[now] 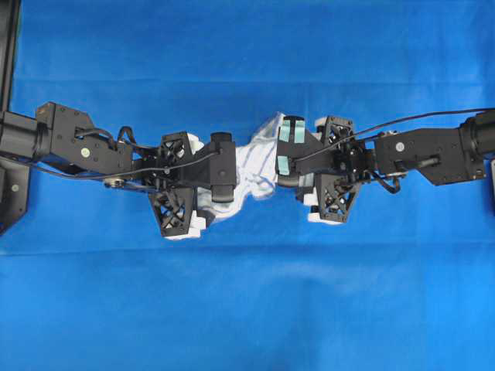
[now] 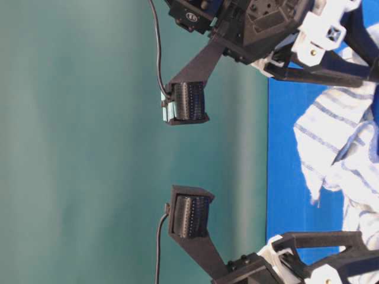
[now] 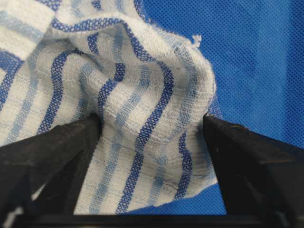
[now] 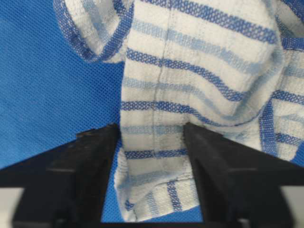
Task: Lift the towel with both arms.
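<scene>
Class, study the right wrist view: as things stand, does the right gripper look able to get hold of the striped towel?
Probably yes. The towel already lies between the fingers of the right gripper, a fold filling the gap, with only the blue table cloth beneath and nothing blocking. Whether the fingers already pinch it firmly is unclear.

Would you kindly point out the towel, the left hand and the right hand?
towel (image 1: 254, 164): overhead view, bare middle of the cloth.
left hand (image 3: 152, 126): left wrist view, midway between fingertips, on bunched cloth.
right hand (image 4: 151, 135): right wrist view, midway between fingertips, on the fold.
</scene>
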Tool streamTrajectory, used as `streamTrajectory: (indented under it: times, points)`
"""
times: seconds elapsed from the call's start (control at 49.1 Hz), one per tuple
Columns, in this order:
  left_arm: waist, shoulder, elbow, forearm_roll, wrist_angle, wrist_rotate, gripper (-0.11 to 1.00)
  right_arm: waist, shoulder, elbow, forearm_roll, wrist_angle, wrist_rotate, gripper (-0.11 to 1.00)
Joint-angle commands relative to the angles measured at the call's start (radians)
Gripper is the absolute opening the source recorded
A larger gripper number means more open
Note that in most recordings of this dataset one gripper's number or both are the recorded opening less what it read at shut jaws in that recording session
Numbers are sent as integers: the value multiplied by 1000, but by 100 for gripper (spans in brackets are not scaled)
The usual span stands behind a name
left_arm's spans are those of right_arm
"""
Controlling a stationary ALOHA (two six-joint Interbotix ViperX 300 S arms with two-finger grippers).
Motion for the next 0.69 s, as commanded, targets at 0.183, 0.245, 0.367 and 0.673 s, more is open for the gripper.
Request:
streamTrajectory:
  times: [0.183, 0.245, 0.367, 0.673]
  points:
    - [2, -17, -2, -2, 28, -17, 22, -8, -14, -9, -2, -8, -9, 7]
    - [6, -17, 0, -2, 29, -17, 9, -8, -15, -9, -3, -9, -9, 6]
    - [14, -23, -2, -2, 38, -17, 5, -8, -18, -11, -2, -8, -6, 6]
    - [40, -184, -37, -2, 186, -57, 5, -6, -178, -46, 3, 78, 8, 6]
